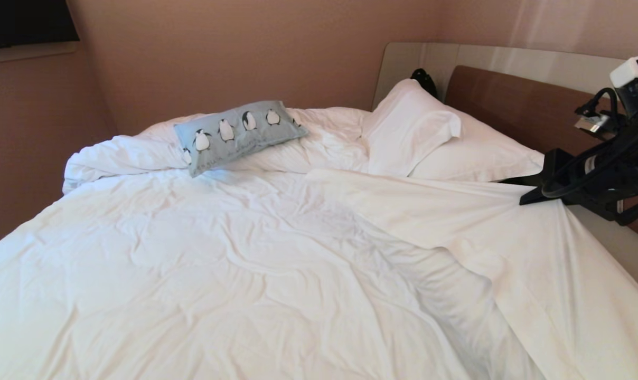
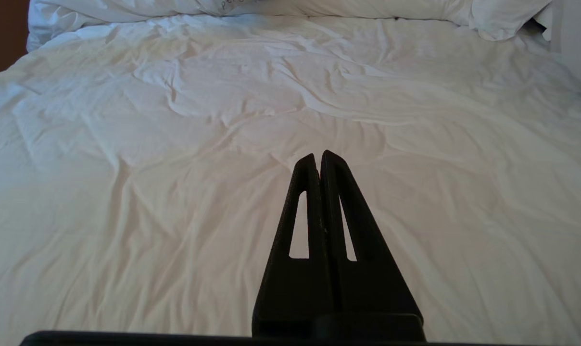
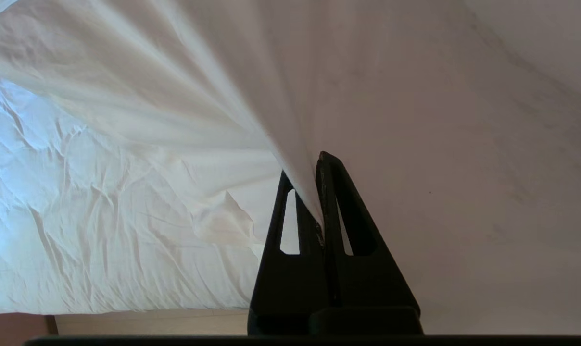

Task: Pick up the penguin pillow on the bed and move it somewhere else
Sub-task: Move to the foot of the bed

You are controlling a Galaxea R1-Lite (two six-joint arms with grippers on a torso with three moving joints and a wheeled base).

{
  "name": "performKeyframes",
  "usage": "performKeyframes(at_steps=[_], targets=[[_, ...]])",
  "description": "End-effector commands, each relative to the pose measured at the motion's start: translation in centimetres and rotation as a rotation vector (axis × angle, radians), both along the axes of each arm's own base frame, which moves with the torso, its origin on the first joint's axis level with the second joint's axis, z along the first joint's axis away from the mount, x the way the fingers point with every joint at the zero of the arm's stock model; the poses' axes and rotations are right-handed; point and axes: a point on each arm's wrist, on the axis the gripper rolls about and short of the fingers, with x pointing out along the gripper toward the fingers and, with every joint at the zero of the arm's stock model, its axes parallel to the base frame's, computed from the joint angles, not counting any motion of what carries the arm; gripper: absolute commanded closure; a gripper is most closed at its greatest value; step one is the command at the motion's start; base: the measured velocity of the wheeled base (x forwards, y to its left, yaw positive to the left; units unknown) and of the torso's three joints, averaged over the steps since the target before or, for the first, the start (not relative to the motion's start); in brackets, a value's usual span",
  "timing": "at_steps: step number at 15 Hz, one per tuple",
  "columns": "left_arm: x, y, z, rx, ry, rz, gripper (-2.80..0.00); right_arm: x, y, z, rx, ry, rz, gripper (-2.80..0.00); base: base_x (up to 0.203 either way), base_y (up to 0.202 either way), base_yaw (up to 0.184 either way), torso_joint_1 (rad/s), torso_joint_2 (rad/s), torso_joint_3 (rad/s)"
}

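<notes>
White cotton fills nearly every view: the bed (image 1: 234, 274) carries a rumpled duvet (image 1: 203, 253) across its near part and a smoother white sheet (image 1: 535, 253) along the side by the brown-and-beige headboard (image 1: 509, 100).

At the right edge of the head view, the right end effector (image 1: 530, 195) sits at the bed's headboard side, its two fingers clamped together on a fold of the sheet. The right wrist view shows the cloth pinched between the black fingers (image 3: 290, 226) and pulled taut, with creases fanning away from the right end effector across the bed.

Well apart from that end effector, across the bed toward the far wall, the penguin pillow (image 1: 237, 132) lies tilted on the bunched-up far edge of the duvet, its row of black-and-white penguins facing up. Between it and the right end effector, two white pillows (image 1: 435, 137) rest against the headboard, one overlapping the other.

The left end effector (image 2: 318, 158) is not in the head view; its own wrist view shows its fingers pressed together on nothing, hanging over the wrinkled duvet, with the rolled far edge of the bedding well ahead of it.
</notes>
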Motion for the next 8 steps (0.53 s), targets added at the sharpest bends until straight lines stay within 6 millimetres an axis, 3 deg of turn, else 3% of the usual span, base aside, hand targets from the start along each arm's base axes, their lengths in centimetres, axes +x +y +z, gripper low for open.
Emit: performKeyframes(at_steps=[1,8], targets=[[0.01,0.00,0.02,-0.002,0.000,0.002,0.00,0.01,0.03,-0.12,0.001,0.008,0.001,0.00,-0.073,0.000,0.002,0.000,0.00,0.005],[0.00,0.00,0.00,-0.003,0.000,0.002,0.00,0.01,0.03,-0.19,0.001,0.011,0.002,0.00,-0.177,0.000,0.001,0.001,0.00,0.002]])
